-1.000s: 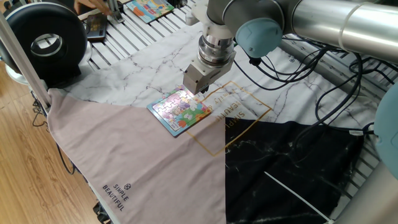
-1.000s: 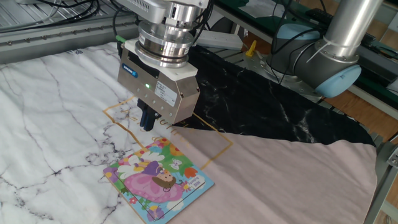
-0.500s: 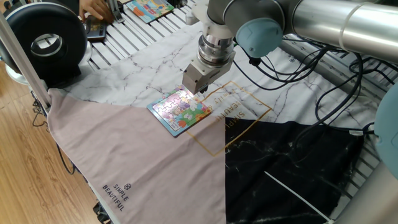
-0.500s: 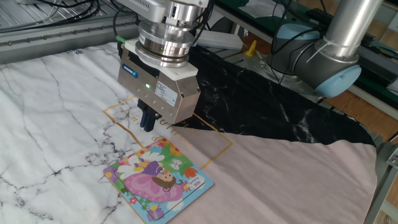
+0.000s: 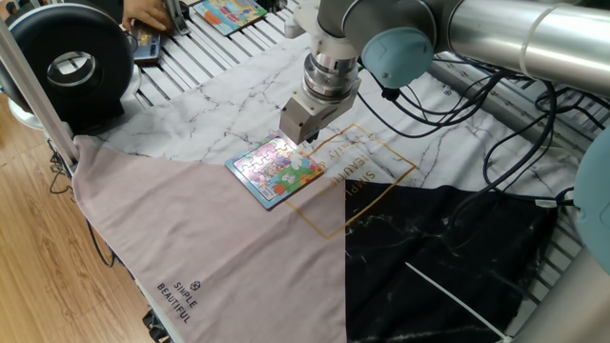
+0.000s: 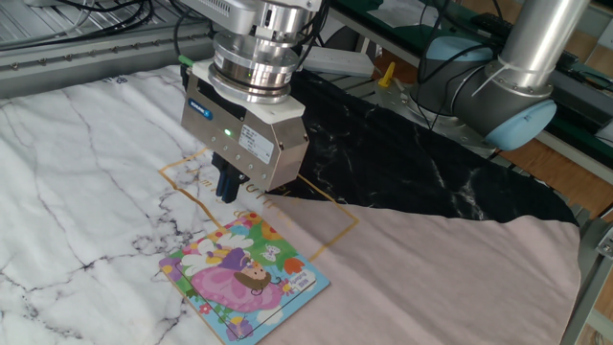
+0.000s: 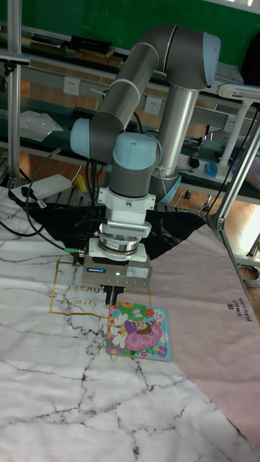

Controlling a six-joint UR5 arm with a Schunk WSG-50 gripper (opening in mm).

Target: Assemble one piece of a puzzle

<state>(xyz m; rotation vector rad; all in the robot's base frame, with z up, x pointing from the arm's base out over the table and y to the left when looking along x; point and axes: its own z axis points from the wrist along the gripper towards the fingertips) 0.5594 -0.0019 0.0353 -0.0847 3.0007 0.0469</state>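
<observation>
From one fixed view, the metal 2-finger claw (image 5: 303,139) hangs just over the far edge of the small square blue-rimmed cartoon puzzle (image 5: 277,171), which lies flat on the marble-print cloth (image 5: 229,105) covering the bench.

From the other fixed view, the dark fingers (image 6: 226,183) point straight down near the puzzle's top corner. They look close together, and they hold no piece.

The tall fixed view shows the same vertical pose above the puzzle's upper-left corner.
</observation>
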